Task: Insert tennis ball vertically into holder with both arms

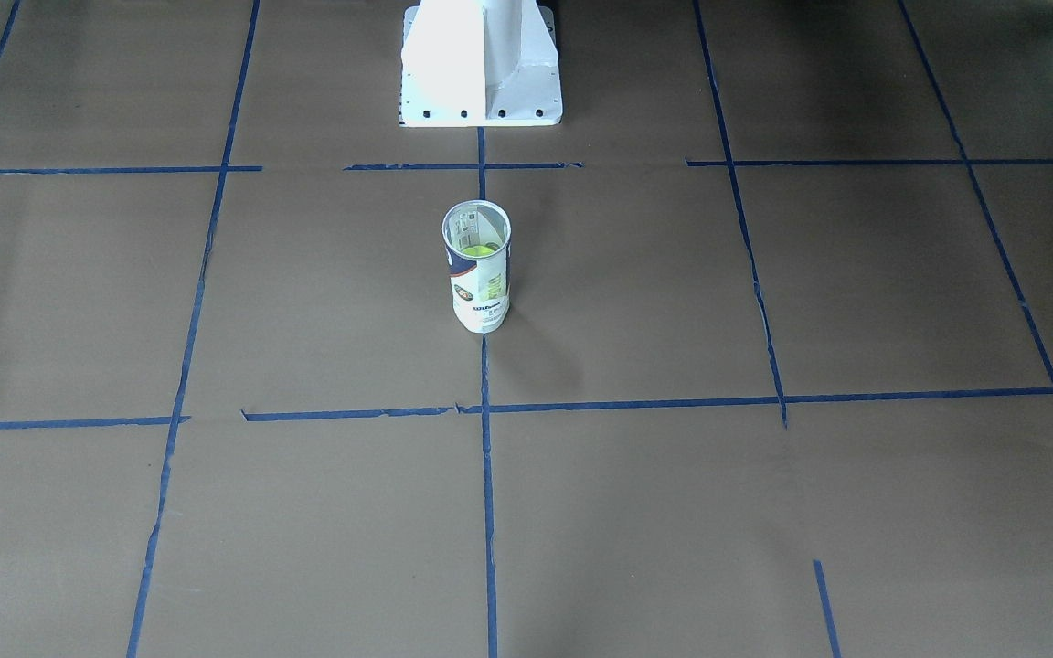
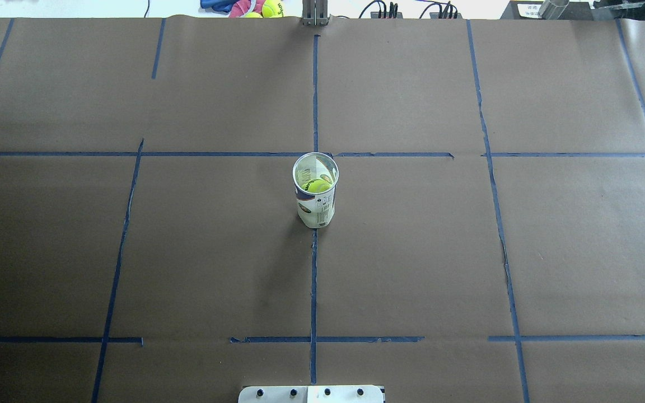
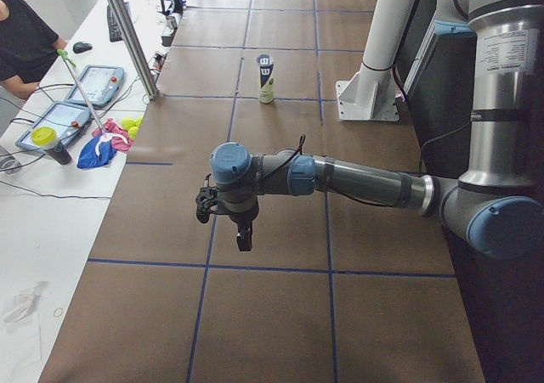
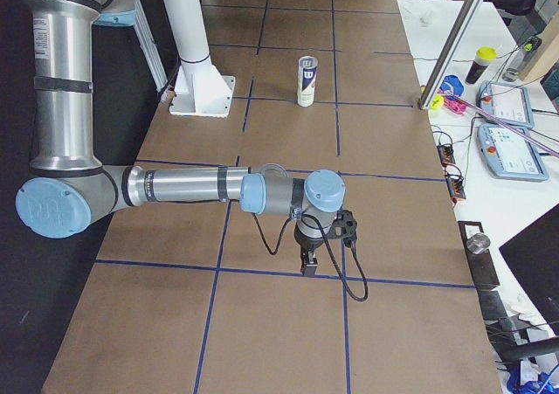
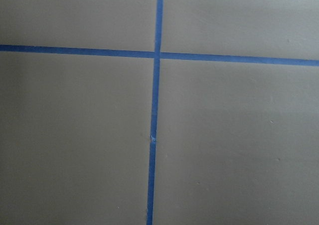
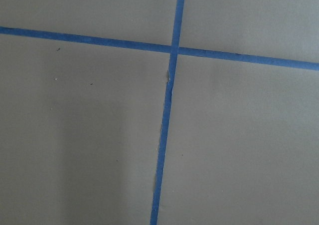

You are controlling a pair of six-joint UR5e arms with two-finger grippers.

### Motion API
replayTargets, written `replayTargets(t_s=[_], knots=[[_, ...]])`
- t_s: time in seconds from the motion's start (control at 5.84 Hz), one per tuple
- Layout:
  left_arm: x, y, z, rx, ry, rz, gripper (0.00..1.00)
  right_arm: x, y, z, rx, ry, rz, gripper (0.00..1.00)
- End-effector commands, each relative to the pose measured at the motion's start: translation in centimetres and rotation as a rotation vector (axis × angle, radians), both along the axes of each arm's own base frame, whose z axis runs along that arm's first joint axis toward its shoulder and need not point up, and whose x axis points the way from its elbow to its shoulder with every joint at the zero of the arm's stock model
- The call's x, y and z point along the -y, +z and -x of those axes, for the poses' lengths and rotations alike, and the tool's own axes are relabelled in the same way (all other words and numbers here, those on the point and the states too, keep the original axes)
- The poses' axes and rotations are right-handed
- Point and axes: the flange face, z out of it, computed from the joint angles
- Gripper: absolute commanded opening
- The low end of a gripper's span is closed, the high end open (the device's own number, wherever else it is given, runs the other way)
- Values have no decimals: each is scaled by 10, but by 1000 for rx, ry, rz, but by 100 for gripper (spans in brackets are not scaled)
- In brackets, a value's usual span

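Observation:
The holder (image 1: pixel 478 270) stands upright at the table's middle, open end up, and also shows in the overhead view (image 2: pixel 316 193) and both side views (image 3: pixel 266 79) (image 4: pixel 307 81). The tennis ball (image 1: pixel 480 249) sits inside it, seen through the open top (image 2: pixel 319 185). My left gripper (image 3: pixel 245 239) hangs over the table's left end, far from the holder. My right gripper (image 4: pixel 307 263) hangs over the right end, also far away. Both point down and hold nothing visible; I cannot tell whether they are open or shut. The wrist views show only brown paper and blue tape.
The white pedestal base (image 1: pixel 481 64) stands behind the holder on the robot's side. Spare tennis balls (image 2: pixel 271 8) and cloth lie past the far edge. A metal post (image 3: pixel 127 35), tablets and an operator (image 3: pixel 21 43) are at the side bench.

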Motion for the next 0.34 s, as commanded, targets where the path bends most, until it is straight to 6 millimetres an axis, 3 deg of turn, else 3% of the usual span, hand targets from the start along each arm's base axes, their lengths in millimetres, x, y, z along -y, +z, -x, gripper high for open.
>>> replayTargets(t_s=[0.0,0.17], knots=[[-1,-3,1,5,-1,-8,100,0,-1,0,-1,0,-3,100],[-1,-3,1,5,-1,-8,100,0,0,0,-1,0,-1,100]])
